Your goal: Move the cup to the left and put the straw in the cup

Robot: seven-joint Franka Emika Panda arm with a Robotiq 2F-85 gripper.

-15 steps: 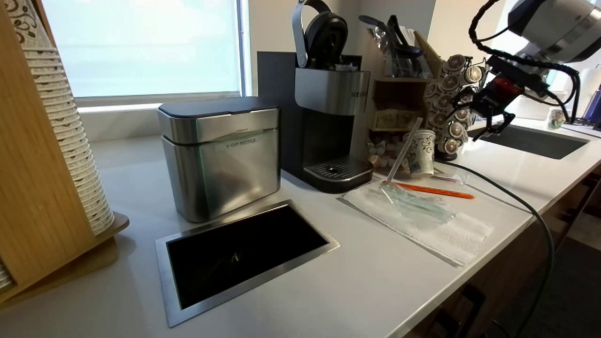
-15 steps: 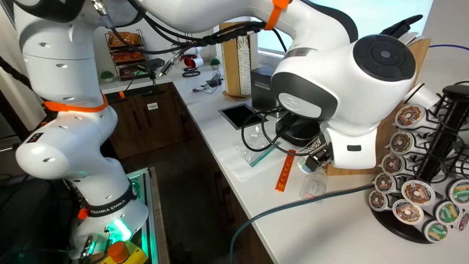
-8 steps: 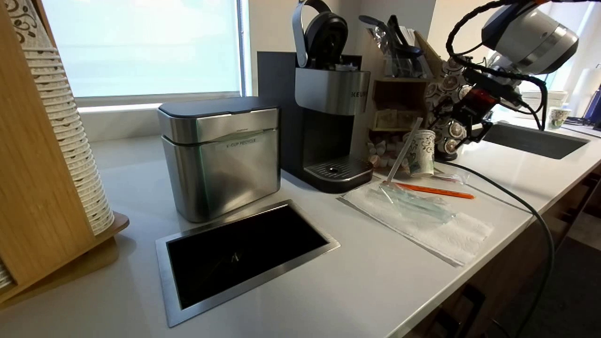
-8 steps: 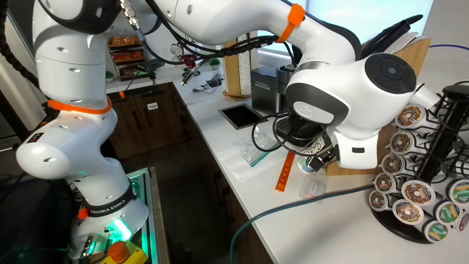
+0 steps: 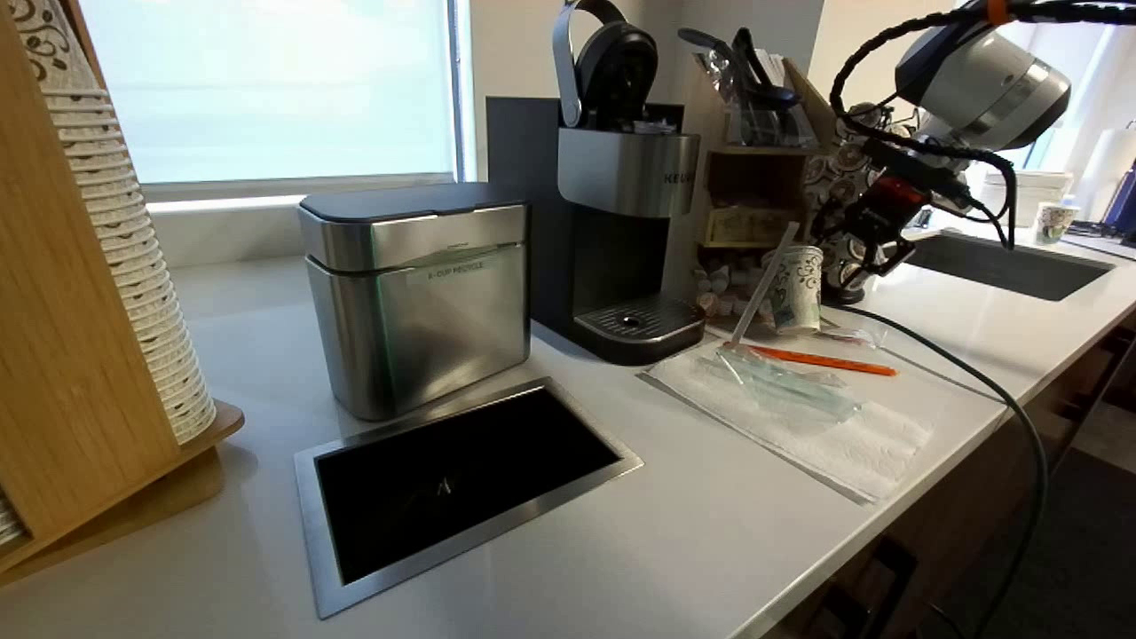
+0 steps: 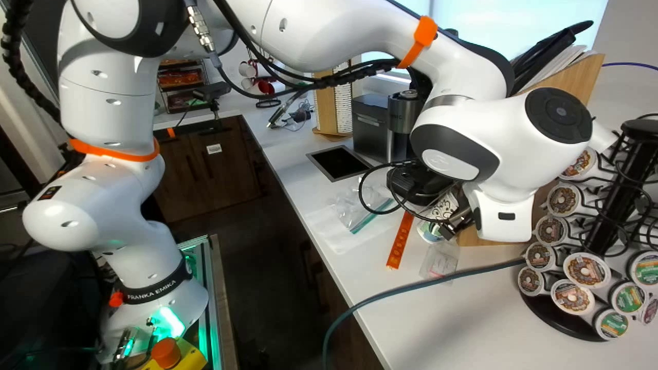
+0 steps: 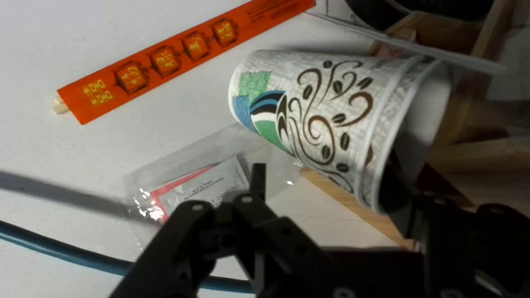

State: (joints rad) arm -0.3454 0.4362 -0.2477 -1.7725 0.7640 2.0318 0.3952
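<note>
Black is the gripper [image 7: 331, 186] at the bottom of the wrist view. Its two fingers [image 7: 258, 182] are wide apart, with nothing in their grip. One is low in the middle, the other at the lower right, near the rim of the cup [image 7: 327, 124]. It is hard to tell if that finger touches it. The cup looks sideways there, but in an exterior view it stands up on the counter [image 5: 674, 532], right of the middle. The straw [image 5: 762, 285] leans there just beside it, outside the cup; I cannot tell if they touch. In the wrist view, a little bag [image 7: 207, 182] with something red and white inside lies below the cup's left end. The orange packet [image 7: 186, 56] is at the upper left, and a blue-green cord [image 7: 62, 250] runs along the lower left. In an exterior view, a bigger bag [image 5: 794, 392] sits on a paper towel [image 5: 879, 444] at the right. The coffee maker [image 5: 621, 177] is top middle, with the steel bin [image 5: 453, 311] left of it.
</note>
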